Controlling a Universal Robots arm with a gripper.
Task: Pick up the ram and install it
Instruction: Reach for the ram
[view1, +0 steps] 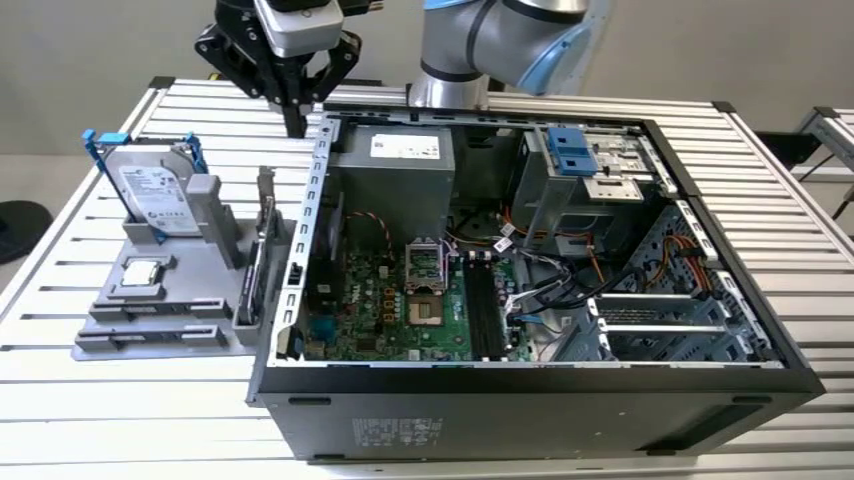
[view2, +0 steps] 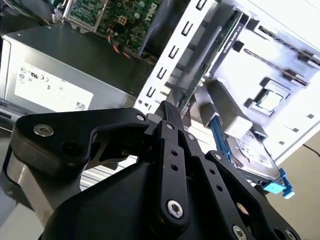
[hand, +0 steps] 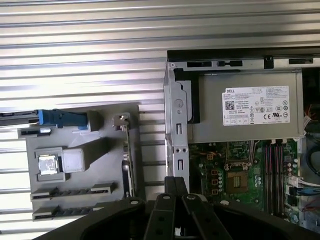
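Note:
My gripper (view1: 295, 128) hangs over the slatted table (view1: 160, 110), just outside the open computer case's (view1: 318, 200) back corner on the exterior view's left. Its black fingers (view2: 166, 106) meet at the tips, shut, with nothing between them; in the first wrist view the gripper (hand: 175, 181) sits above the case's side wall. The ram is hidden from me. The long black motherboard slots (view1: 483, 310) (hand: 274, 165) lie inside the case beside the processor socket (view1: 424, 300).
A grey fixture (view1: 160, 330) on the exterior view's left holds a hard drive with blue rails (view1: 154, 200), a processor chip (view1: 143, 272) and an upright expansion card (view1: 263, 240) close to the case wall. The power supply (view1: 394, 160) fills the case's near-gripper corner. Loose cables (view1: 561, 285) cross the motherboard.

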